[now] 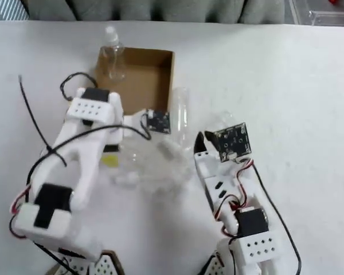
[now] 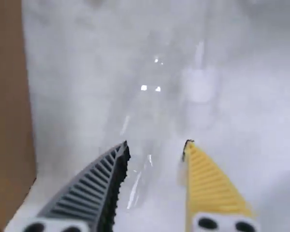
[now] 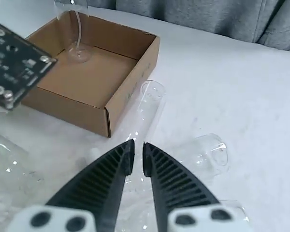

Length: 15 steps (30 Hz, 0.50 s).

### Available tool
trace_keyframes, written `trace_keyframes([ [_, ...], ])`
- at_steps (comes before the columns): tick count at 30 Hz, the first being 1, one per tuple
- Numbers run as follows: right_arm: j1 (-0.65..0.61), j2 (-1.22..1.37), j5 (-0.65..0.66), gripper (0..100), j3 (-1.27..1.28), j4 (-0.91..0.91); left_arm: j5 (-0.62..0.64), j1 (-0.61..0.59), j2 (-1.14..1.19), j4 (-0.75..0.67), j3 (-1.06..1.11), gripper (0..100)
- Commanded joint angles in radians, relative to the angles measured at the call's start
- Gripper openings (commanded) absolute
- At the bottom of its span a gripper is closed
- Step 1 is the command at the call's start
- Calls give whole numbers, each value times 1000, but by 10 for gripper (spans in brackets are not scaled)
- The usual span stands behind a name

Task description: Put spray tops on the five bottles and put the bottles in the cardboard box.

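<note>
Over the desk (image 1: 286, 86), high view: the cardboard box (image 1: 172, 80) sits open, with one capped bottle (image 1: 112, 54) standing in its far corner. Several clear loose bottles (image 1: 155, 163) lie on the desk just beside the box, between the left arm (image 1: 80, 143) and the right arm (image 1: 218, 177).

Left wrist view: the left tool (image 2: 155, 145) is released. Its dark and yellow fingers are spread above a lying bottle (image 2: 150, 96), apparently not touching it. A pale shape beside that bottle may be a spray top, but it is too blurred to confirm.

Right wrist view: the right tool (image 3: 137, 147) is clenched on nothing, poised over two topless bottles (image 3: 210, 152) lying near the box wall.

Assessment: one bottle of five appears finished, and the step in hand is the left tool's pickup of the next. The next move calls for lowering squarely and closing on the bottle's body, since the smooth round wall could roll or slip. The right tool must then open to take a spray top.
</note>
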Motion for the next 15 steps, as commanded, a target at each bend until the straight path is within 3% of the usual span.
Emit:
trace_keyframes([
  [1,-7,-5,12,15,-29,-15,-18,21,-226,-21,150,189],
  [6,-7,-7,12,15,-23,-18,-11,76,-375,-38,261,192],
  [11,-7,-7,12,15,-23,-16,83,94,-406,-120,261,301],
  [15,-7,-5,12,15,-23,-16,80,88,-406,-147,227,317],
])
